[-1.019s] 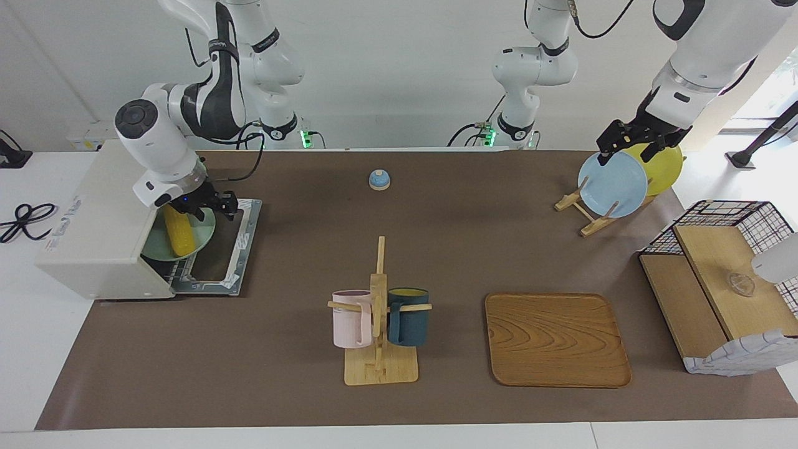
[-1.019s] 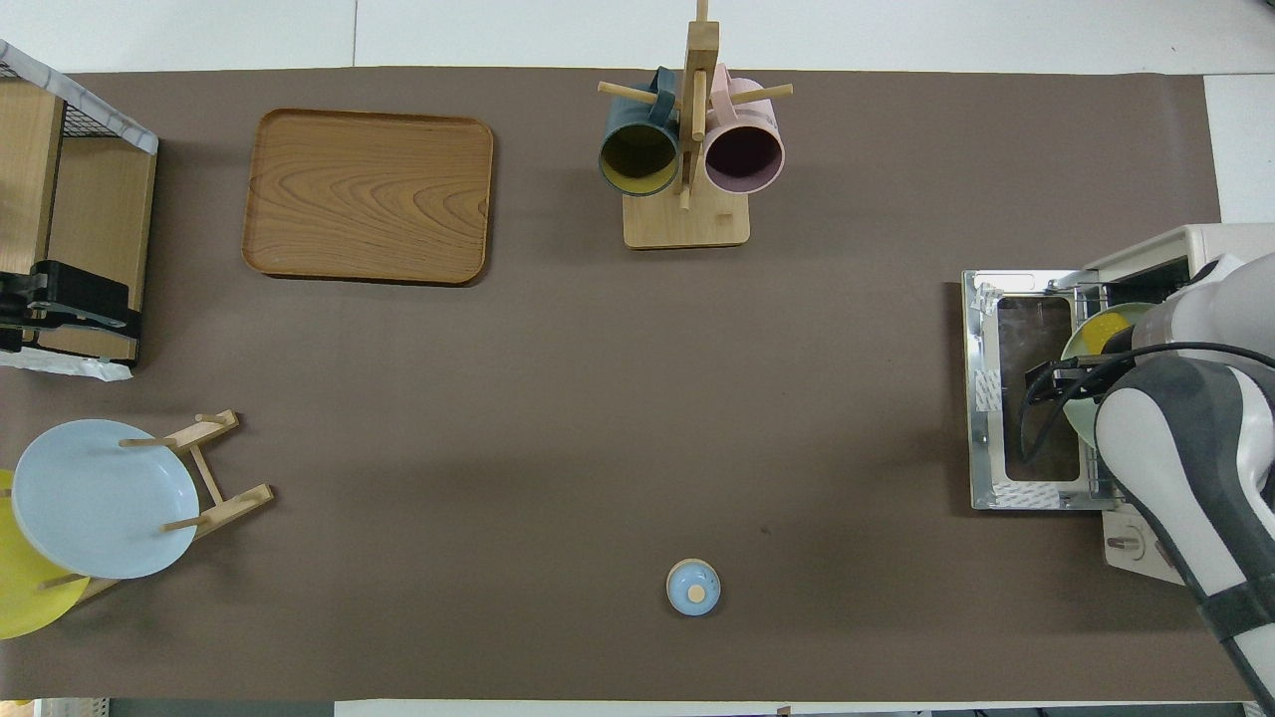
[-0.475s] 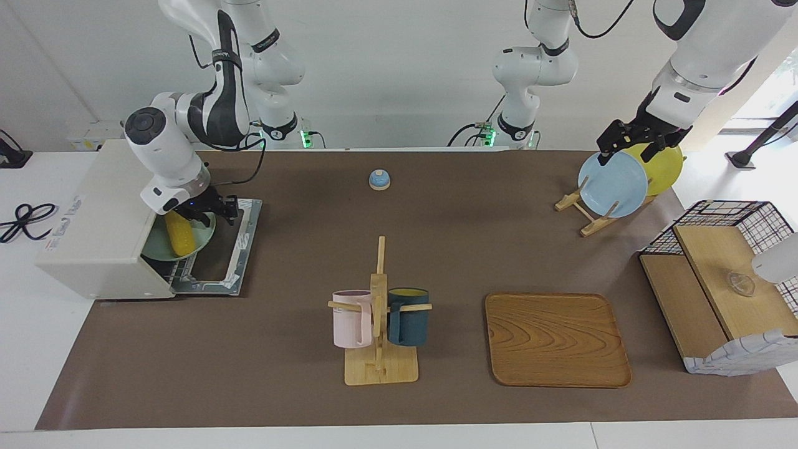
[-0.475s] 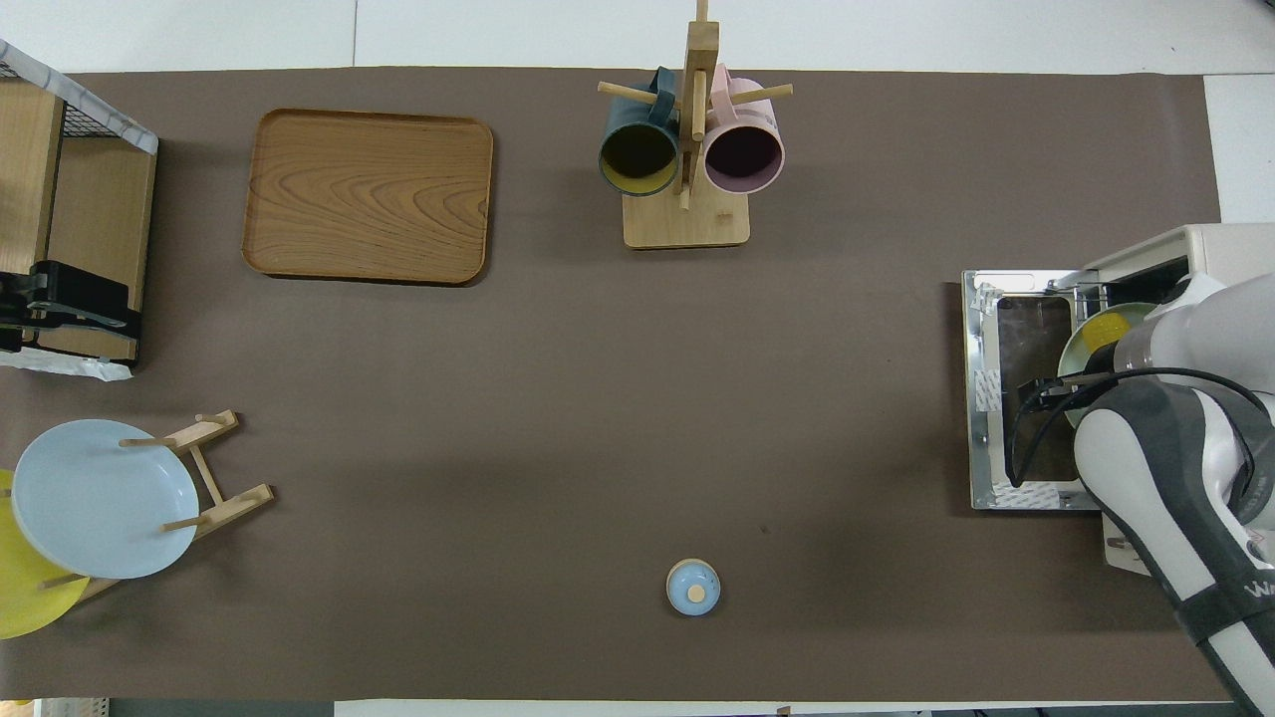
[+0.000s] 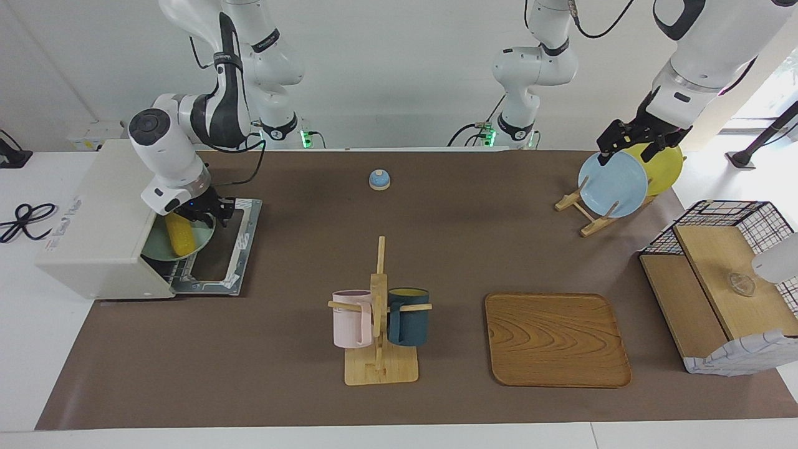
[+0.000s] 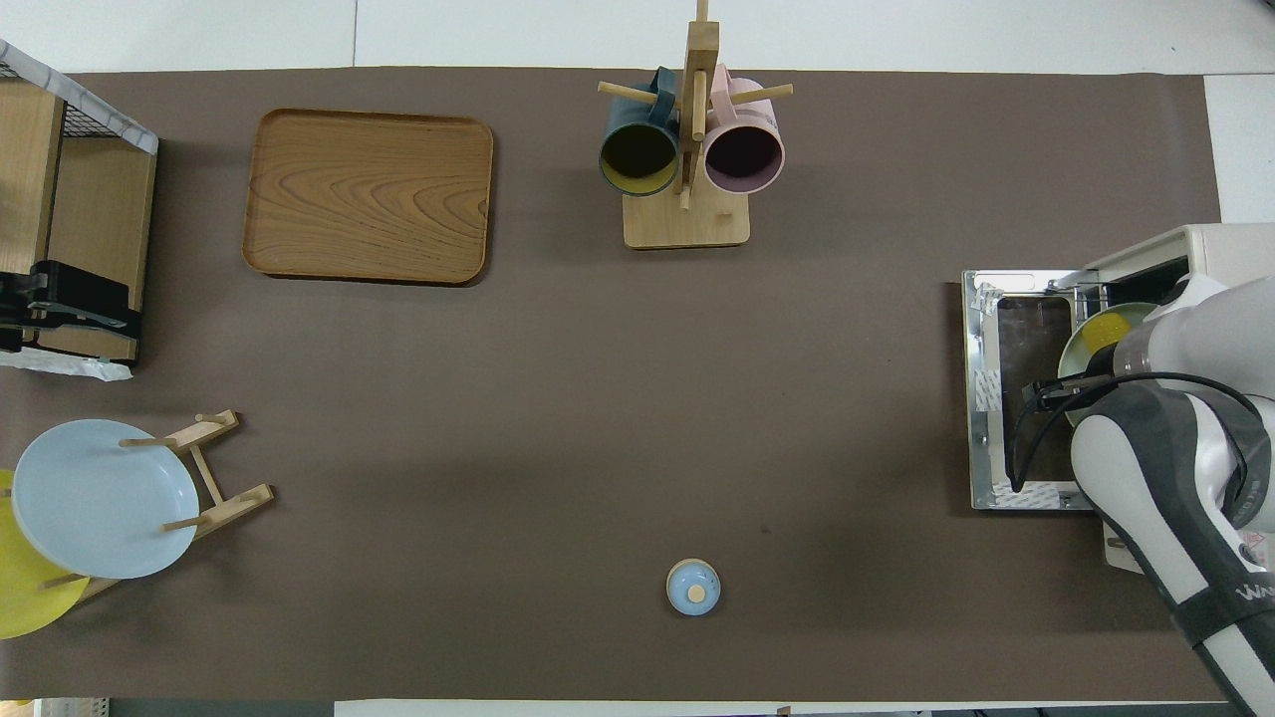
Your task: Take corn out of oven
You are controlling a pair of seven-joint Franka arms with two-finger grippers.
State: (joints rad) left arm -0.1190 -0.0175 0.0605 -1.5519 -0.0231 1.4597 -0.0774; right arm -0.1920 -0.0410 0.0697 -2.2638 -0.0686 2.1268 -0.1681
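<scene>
Corn on its plate at the oven mouth

My right gripper was down beside the corn, at the rim of its plate, though I could not tell whether my fingers had closed on it. That cob lay on a pale green plate on the rack of the oven (door folded flat). My left gripper waited, jaws wide, over the blue plate in the wooden rack.
</scene>
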